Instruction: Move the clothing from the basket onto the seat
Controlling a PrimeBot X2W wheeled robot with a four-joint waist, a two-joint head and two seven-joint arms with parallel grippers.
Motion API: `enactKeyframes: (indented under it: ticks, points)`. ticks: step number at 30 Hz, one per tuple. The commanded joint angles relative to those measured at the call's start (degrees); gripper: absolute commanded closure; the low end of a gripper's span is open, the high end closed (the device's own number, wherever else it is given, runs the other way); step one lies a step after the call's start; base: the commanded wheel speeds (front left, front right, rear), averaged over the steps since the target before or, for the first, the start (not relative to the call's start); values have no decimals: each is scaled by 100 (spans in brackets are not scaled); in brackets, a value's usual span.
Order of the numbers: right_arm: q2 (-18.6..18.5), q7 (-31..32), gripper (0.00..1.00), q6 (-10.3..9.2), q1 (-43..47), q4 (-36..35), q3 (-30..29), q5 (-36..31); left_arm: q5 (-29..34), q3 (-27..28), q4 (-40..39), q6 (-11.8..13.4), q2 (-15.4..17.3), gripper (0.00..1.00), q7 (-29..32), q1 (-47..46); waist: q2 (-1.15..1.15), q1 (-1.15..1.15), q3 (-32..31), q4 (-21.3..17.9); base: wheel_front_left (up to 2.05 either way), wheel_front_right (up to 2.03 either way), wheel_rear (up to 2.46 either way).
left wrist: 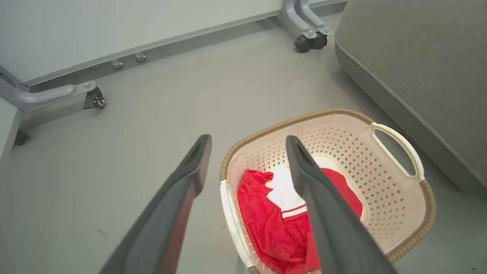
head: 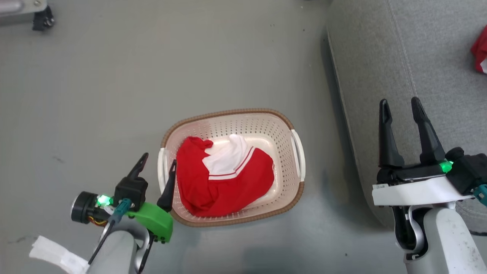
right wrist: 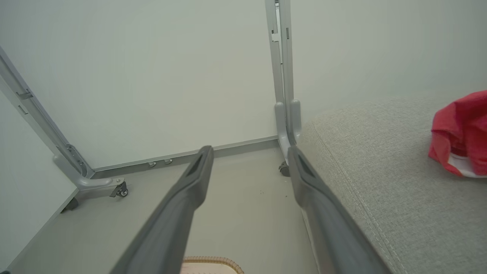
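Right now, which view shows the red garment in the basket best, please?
Head view: the whole red garment, from above, in the basket. Left wrist view hides part behind a finger of the left gripper. Right wrist view catches some basket rim.

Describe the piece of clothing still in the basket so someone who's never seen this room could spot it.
Find the big grey seat on the right; on the floor beside it stands a cream perforated basket with a brown woven rim. Crumpled inside lies a red garment with a white panel and white stripes. The other red garment lies up on the seat instead.
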Motion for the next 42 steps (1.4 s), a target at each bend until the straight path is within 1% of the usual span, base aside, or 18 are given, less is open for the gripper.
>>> enactKeyframes:
  ticks: [1,4,8,17,21,25,31,42]
  points:
    - [12,-19,0,-2,-155,-51,33,47,120,-37,202,-28,121,0,-2,-303,0,0,904,-565,0,0,0]
    - [11,-19,0,-2,-312,-116,51,157,311,-273,698,-29,262,0,-2,-711,0,0,1280,-741,0,0,0]
    - [13,-19,0,-2,-449,-164,118,278,482,-537,1165,-32,434,0,-1,-1245,0,0,1702,-933,0,0,0]
    - [14,-19,0,-2,-649,-291,302,416,639,-1119,2290,-36,536,0,0,-2402,0,0,2371,-1197,0,0,0]
    - [14,-19,0,-2,-708,-353,344,467,698,-1456,2852,-35,482,0,124,-2915,0,0,2633,-1267,0,0,0]
    - [14,-19,0,-2,-740,-395,410,531,633,-1671,3237,-36,432,0,213,-3293,0,0,2853,-1321,0,0,0]
    - [12,-19,0,-2,-816,-437,538,641,750,-2115,3800,-34,541,0,569,-3724,0,0,3147,-1441,0,0,0]
    - [12,-19,0,-2,-837,-411,756,872,896,-2771,4220,-29,644,0,949,-4166,0,0,3447,-1649,0,0,0]
